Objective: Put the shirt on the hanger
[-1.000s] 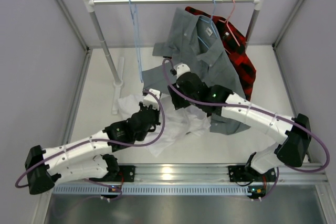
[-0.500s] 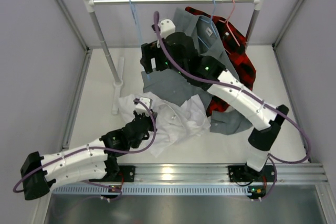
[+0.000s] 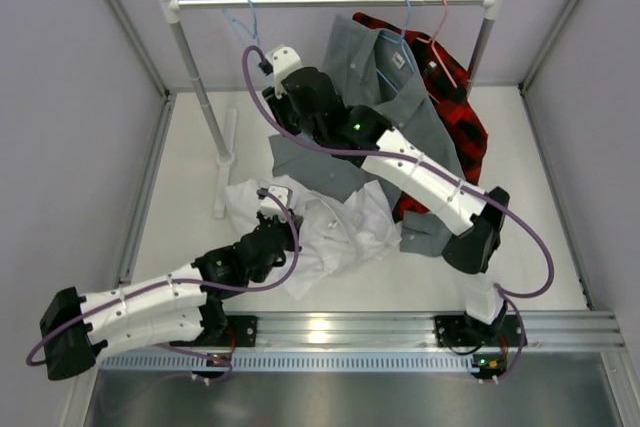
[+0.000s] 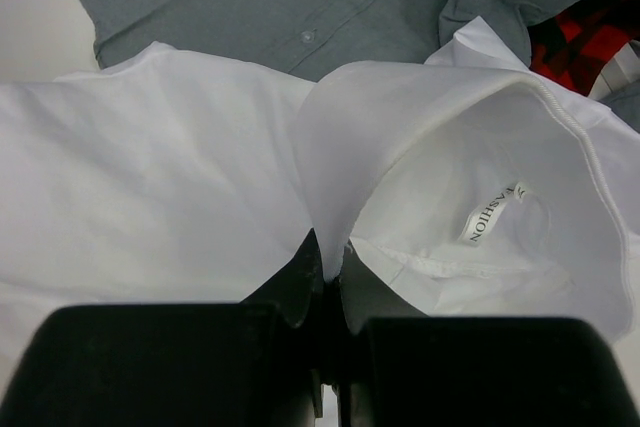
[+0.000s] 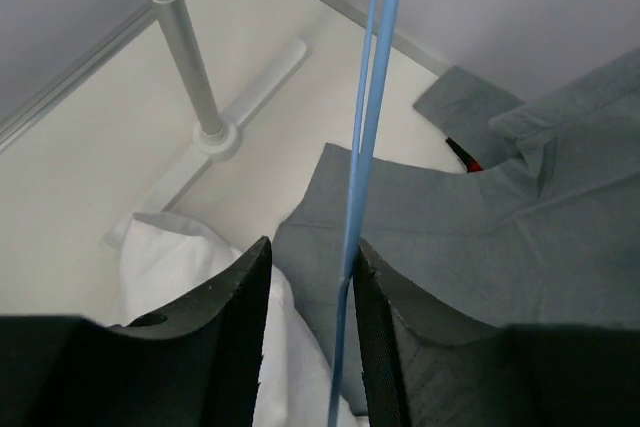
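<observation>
My left end effector (image 4: 328, 249) pinches the collar of the white shirt (image 4: 170, 177), which lies crumpled on the worktop (image 3: 190, 162). My right end effector (image 5: 312, 252) is partly spread, with the light-blue hanger (image 5: 366, 127) wire hanging between its fingers.

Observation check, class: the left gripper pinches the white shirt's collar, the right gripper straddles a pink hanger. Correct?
No: the right wrist view shows the right gripper straddling the light-blue hanger, not a pink one. The left gripper pinches the collar of the white shirt.
</observation>
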